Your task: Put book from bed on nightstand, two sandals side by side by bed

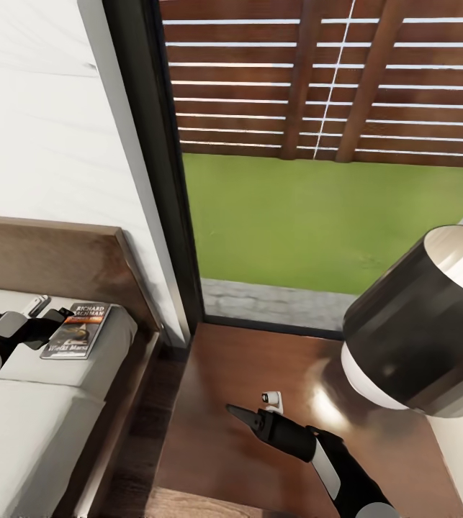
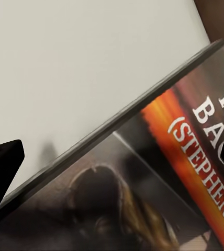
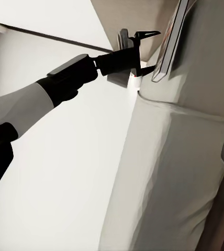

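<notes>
The book (image 1: 77,329) lies flat on the mattress of the bed (image 1: 37,424), cover up, close to the headboard and near the bed edge that faces the nightstand (image 1: 260,403). The left claw (image 1: 57,321) is at the book's near edge; in the left wrist view its two dark fingertips (image 2: 2,162) stand apart on either side of the cover, so the jaws are open and nothing is gripped yet. The right claw (image 1: 253,411) hangs above the nightstand top beside the lamp (image 1: 422,324), fingers spread, holding nothing.

Handling judgement: the book is thin and light, with a glossy cover that may slip and flex. It rests flush on soft mattress, so a finger must get under an edge. Take hold across the spine or a long edge, pinching the full thickness.
</notes>
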Controlling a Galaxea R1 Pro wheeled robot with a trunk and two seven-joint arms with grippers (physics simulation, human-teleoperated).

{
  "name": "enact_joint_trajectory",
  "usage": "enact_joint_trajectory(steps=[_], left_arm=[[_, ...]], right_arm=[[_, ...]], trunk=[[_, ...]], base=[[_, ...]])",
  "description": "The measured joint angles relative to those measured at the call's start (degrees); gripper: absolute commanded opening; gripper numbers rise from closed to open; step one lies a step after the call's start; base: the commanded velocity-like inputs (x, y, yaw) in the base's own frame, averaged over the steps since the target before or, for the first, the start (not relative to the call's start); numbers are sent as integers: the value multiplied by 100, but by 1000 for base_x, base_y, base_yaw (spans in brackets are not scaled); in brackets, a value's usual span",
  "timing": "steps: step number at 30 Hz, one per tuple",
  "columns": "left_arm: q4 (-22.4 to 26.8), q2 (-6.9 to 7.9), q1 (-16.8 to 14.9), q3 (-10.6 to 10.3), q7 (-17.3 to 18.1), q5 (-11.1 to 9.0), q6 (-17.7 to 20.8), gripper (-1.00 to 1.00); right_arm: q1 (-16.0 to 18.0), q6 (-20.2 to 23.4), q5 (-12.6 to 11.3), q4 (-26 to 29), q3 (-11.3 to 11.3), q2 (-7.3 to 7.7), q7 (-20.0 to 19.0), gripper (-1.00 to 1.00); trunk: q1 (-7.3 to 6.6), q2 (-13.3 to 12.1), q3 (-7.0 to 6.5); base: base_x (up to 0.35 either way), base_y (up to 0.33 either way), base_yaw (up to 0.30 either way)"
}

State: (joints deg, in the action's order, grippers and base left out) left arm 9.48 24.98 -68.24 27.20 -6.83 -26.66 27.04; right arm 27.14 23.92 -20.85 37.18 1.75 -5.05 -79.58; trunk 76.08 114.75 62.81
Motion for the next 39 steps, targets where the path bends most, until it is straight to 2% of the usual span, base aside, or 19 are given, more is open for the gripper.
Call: enact_joint_trajectory(steps=[39], left_arm=[[12, 9, 0, -23, -2, 40, -1, 100]], right_arm=[[0, 0, -15, 0, 0, 0, -2, 100]], trunk=[[0, 0, 0]], base=[[-2, -28, 0]])
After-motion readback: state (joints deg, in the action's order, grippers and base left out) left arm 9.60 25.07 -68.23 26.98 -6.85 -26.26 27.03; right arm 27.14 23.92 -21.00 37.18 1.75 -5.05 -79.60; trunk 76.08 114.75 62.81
